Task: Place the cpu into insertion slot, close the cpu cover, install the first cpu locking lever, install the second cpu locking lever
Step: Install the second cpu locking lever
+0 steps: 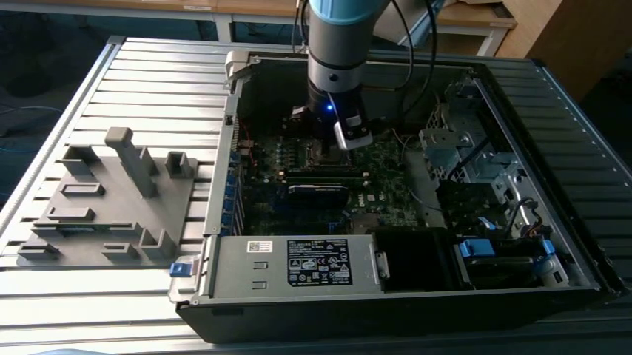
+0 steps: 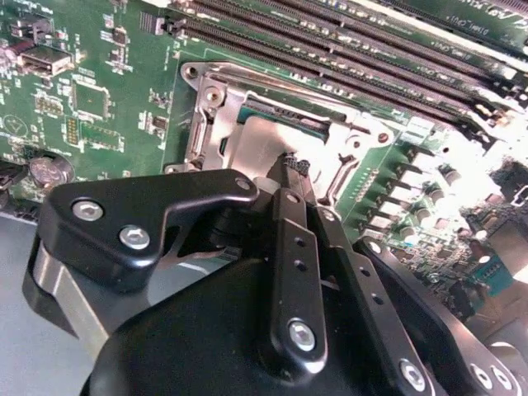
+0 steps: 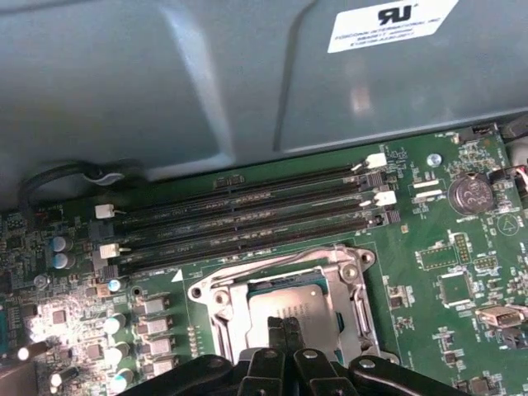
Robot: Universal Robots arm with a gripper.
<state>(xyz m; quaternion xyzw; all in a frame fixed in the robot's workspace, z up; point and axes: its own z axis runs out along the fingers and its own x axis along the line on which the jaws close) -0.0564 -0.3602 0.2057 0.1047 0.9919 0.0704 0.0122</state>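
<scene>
Cpu seated in insertion slot, lower centre of first wrist view; closed, empty pincer tips directly above it.

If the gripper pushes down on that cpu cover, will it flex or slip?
The cpu cover looks like thin metal framing, so it may flex slightly. Its shiny surface could let the gripper slide. It lies flat over the cpu, so tipping seems unlikely.
</scene>
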